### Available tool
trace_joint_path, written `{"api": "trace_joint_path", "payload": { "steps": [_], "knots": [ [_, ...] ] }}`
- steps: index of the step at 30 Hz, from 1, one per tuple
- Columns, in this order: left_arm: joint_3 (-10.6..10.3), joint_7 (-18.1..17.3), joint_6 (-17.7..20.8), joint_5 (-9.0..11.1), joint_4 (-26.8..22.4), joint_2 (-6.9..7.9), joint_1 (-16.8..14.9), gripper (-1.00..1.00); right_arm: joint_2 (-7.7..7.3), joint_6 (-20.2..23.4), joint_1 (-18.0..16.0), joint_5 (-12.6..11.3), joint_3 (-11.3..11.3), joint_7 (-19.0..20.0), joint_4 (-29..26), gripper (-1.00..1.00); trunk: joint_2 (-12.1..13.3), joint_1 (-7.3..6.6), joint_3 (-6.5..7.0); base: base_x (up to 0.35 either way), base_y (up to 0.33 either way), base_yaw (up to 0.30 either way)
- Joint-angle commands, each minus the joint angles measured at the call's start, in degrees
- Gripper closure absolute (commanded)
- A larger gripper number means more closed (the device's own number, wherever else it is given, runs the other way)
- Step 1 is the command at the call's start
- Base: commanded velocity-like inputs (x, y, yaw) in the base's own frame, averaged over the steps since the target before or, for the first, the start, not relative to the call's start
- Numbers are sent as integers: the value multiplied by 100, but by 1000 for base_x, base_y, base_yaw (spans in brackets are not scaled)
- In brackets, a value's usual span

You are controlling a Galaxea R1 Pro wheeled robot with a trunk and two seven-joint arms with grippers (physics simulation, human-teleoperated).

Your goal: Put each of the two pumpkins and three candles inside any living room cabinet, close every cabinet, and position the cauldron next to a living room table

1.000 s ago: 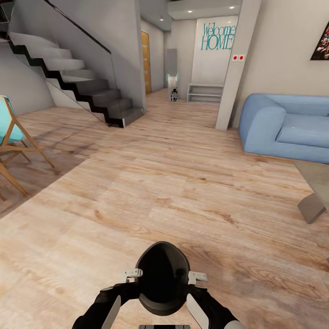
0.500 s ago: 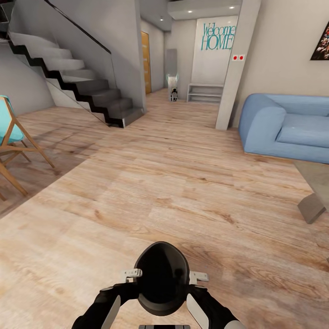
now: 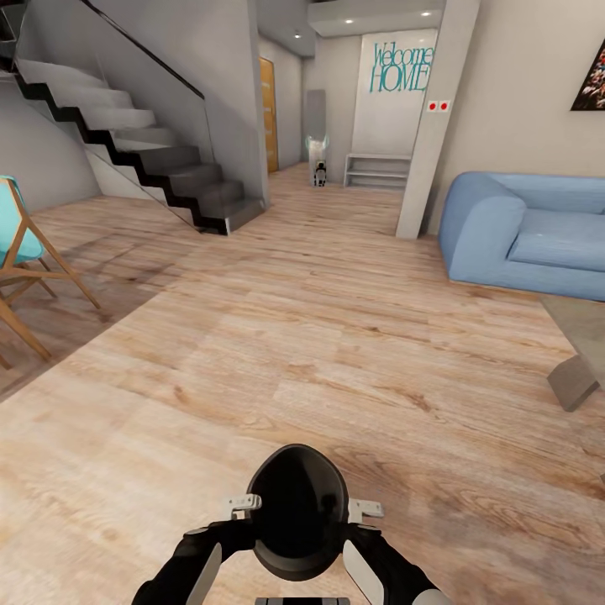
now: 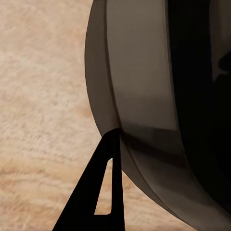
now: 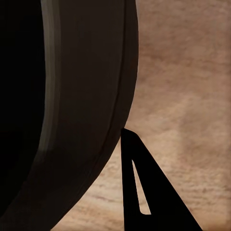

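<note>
Pale wood-plank floor (image 3: 336, 336) runs far to a grey staircase (image 3: 160, 160); blue sofa (image 3: 529, 231) sits right. Small round black cauldron (image 3: 298, 512) is clamped between left gripper (image 3: 244, 504) and right gripper (image 3: 364, 508), one pressing each side (finger gaps hidden, cannot tell). Best keep squeeze even, carry level toward grey glossy low table (image 3: 584, 353) at right edge.

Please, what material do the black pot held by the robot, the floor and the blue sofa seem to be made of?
The cauldron, held between the left hand and the right hand, looks like black metal, perhaps cast iron: smooth, with a thick rim and a slight shine. The floor looks like pale wood planks, with visible grain and seams. The sofa seems fabric-covered: soft rounded edges, no gloss.
</note>
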Motion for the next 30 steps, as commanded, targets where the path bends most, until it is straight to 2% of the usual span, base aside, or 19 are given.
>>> {"api": "trace_joint_path", "payload": {
  "steps": [1, 4, 7, 27, 30],
  "knots": [
    [-14, -6, 0, 25, 4, -1, 0, 100, 4, -20, 3, -136, 15, 176, 2, 100, 2, -2, 21, 0, 0, 0],
    [-15, -6, 0, 25, 4, -1, 0, 100, 4, -20, 3, -136, 15, 176, 3, 100, 6, -10, 88, 0, 0, 0],
    [-15, -13, -1, 25, 4, -1, 0, 100, 4, -20, 3, -137, 15, 176, 2, 100, 6, -10, 88, 0, 0, 0],
    [-30, -30, 69, 16, 4, -27, 0, 100, 4, -32, 3, -205, -24, 176, 2, 100, 32, -61, 531, 0, 0, 0],
    [-32, -46, 71, 16, -1, -27, 0, 100, 4, -37, 4, -207, -28, 176, -5, 100, 36, -69, 597, -165, 0, 0]
  ]
}}
